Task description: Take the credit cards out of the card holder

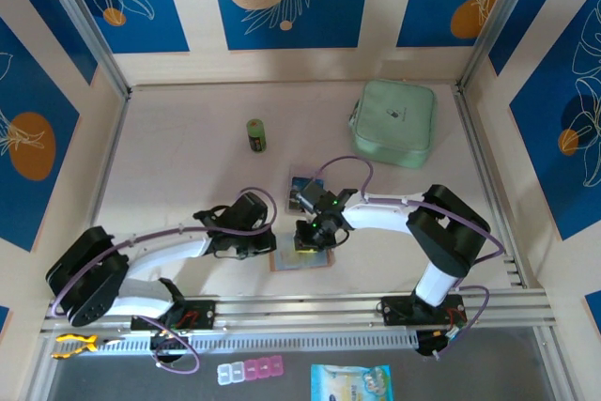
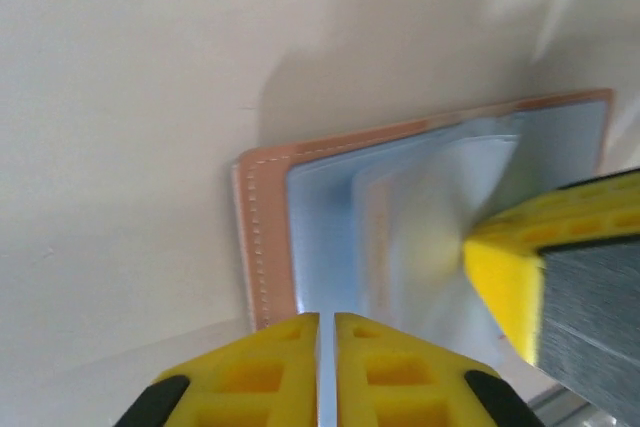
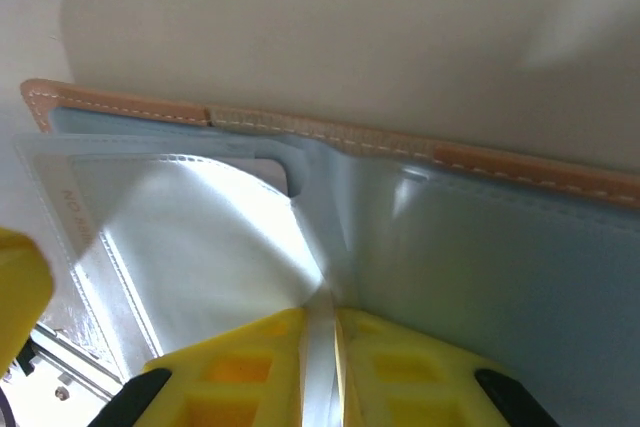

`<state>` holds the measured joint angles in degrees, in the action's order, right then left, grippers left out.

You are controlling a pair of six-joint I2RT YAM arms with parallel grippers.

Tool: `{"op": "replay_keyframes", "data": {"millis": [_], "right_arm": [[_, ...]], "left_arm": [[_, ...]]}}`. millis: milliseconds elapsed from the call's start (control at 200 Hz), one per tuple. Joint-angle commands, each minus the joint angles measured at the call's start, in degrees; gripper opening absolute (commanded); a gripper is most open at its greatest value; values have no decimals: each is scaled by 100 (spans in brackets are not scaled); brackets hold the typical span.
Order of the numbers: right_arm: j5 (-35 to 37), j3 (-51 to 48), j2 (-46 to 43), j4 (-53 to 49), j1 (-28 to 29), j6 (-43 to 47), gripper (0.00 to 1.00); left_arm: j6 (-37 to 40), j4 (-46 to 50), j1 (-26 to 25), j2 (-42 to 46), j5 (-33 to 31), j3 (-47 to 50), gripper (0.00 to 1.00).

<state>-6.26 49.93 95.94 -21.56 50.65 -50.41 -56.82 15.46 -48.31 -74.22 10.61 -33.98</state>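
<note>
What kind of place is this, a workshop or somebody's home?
Probably a robot practice booth, not a home: a pale table boxed in by blue leaf-printed panels, a left arm and right arm bolted to a metal rail, and everyday props like a mint-green pouch.

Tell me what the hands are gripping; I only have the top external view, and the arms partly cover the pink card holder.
Observer: The left hand is empty, nearly shut by the open card holder.
Operator: And the right one?
Observer: The right hand pinches a clear pocket, holding it raised.
Operator: Any card inside it?
Observer: It glares white; whether a card sits inside, I cannot tell.
</note>
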Motion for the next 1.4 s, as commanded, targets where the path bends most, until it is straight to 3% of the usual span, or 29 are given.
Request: {"op": "replay_keyframes", "data": {"millis": [0,350,595,910,995,1395], "right_arm": [[-140,-221,-115,36,-76,50,18],[-441,-479,-181,369,-265,68,17],[-757,-651,-165,635,-424,70,17],[-1059,-884,-172,1025,-533,-21,17],[-1094,-887,-163,1040,-536,-18,17],[-981,-847,-357,924,-521,-81,18]], "left_arm": [[-119,-121,-38,198,21,-144,15],[-428,-756,-110,-198,306,-153,24],[-487,-560,-152,-462,116,-191,27],[-575,-878,-161,-701,275,-146,26],[-602,-1000,-174,-735,319,-128,22],[-743,-1443,-251,-746,555,-101,19]]}}
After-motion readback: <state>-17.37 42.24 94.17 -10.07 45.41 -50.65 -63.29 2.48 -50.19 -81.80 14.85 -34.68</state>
